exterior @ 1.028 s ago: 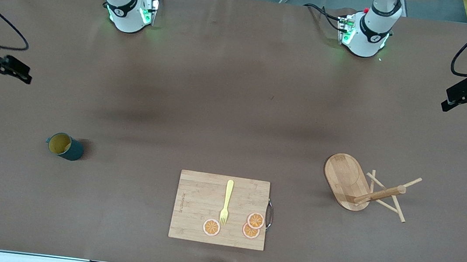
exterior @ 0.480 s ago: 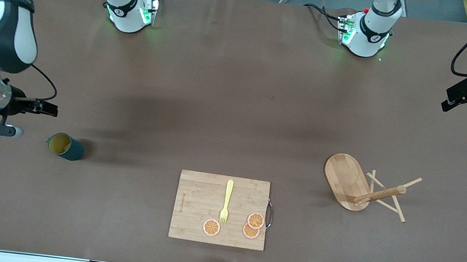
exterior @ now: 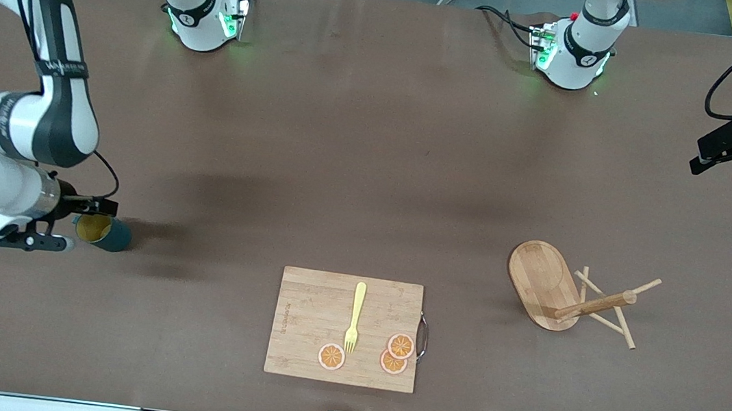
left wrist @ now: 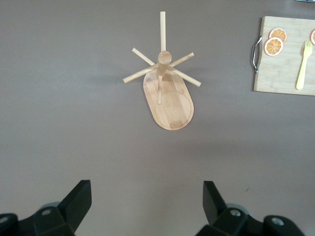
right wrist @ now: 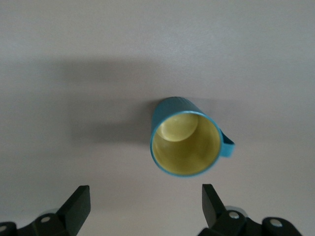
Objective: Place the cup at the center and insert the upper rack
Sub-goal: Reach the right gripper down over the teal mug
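1. A cutting board (exterior: 344, 328) lies nearest the front camera.
2. The upper rack (exterior: 563, 293) stands upright on the worktop (exterior: 370, 165), toward the left arm's end.
3. The cup (exterior: 102, 231) stands upright toward the right arm's end, the released right gripper (right wrist: 142, 202) above it.
4. The left gripper (left wrist: 147, 201) waits, released, over the worktop.

The table (exterior: 370, 165) is plain dull brown. At the left of the frame the cup (exterior: 102, 231) is dark teal outside and mustard yellow inside. At lower centre the cutting board (exterior: 311, 323) is light wood; on it lie a pale yellow fork (exterior: 354, 318) and orange slices (exterior: 400, 346) with white rims. At right, the mug tree (exterior: 560, 290) is light wood.
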Robot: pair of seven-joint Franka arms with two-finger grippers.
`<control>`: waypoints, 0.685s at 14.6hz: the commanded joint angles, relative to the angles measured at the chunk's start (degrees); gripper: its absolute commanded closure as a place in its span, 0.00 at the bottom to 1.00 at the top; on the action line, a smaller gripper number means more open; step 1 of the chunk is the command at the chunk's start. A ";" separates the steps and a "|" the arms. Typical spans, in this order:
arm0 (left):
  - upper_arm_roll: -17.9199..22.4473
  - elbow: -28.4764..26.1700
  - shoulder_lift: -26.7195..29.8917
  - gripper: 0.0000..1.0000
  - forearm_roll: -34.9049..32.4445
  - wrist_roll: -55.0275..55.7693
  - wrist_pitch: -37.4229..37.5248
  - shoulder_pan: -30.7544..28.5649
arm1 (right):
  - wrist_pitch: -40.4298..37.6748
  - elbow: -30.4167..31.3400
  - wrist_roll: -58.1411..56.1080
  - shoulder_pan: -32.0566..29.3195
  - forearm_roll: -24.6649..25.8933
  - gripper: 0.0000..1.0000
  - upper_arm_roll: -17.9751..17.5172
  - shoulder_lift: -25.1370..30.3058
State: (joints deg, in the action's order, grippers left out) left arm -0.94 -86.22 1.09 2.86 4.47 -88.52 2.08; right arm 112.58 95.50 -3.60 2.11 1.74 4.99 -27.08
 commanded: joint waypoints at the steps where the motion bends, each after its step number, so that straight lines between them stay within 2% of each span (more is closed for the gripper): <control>1: -0.12 0.18 0.32 0.00 -0.75 0.72 0.27 0.12 | 2.10 -0.84 0.87 0.88 -0.42 0.00 0.20 -2.53; 4: -0.12 0.18 0.32 0.00 -0.75 0.72 0.27 0.21 | 8.08 -0.84 0.87 0.01 -0.42 0.00 0.20 -6.22; 6: -0.20 0.26 0.32 0.00 -0.75 0.72 0.19 0.21 | 8.45 -0.75 0.87 -0.17 -0.42 0.02 0.20 -7.11; 8: -0.20 0.26 0.32 0.00 -0.75 0.72 0.19 0.30 | 8.45 -0.58 0.96 -0.26 -0.51 0.18 0.20 -7.72; 10: -0.20 0.26 0.32 0.00 -0.75 0.72 0.19 0.30 | 8.19 -0.58 2.18 0.09 -0.51 0.28 0.20 -7.72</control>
State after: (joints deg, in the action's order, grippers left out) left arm -1.03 -86.23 1.08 2.86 4.47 -88.51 2.10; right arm 121.14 95.43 -2.88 2.21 1.61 5.38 -34.81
